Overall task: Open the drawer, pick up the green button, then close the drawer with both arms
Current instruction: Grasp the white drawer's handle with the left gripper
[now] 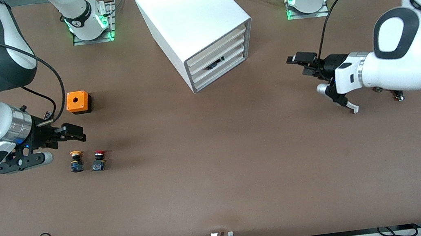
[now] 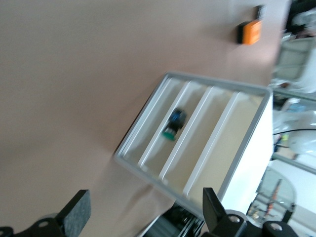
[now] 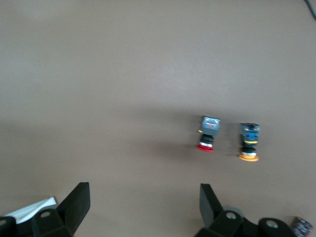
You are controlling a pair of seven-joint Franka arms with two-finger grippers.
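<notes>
The white cabinet (image 1: 197, 25) stands mid-table near the robots' bases, and all four cream fronts sit flush. The green-capped button (image 1: 213, 65) shows as a dark spot in the gap above one of the lower drawer fronts (image 1: 229, 62). In the left wrist view the button (image 2: 174, 126) lies on its side in a tray of the cabinet (image 2: 247, 148). My left gripper (image 1: 304, 64) is open and empty, above the table in front of the cabinet and apart from it; it also shows in the left wrist view (image 2: 143, 212). My right gripper (image 1: 70, 134) is open and empty over the table; it also shows in the right wrist view (image 3: 143, 205).
A yellow-capped button (image 1: 75, 161) and a red-capped button (image 1: 98, 160) lie beside the right gripper, nearer the front camera; they also show in the right wrist view, the yellow-capped one (image 3: 249, 142) and the red-capped one (image 3: 207, 133). An orange box (image 1: 78, 102) stands farther from the camera.
</notes>
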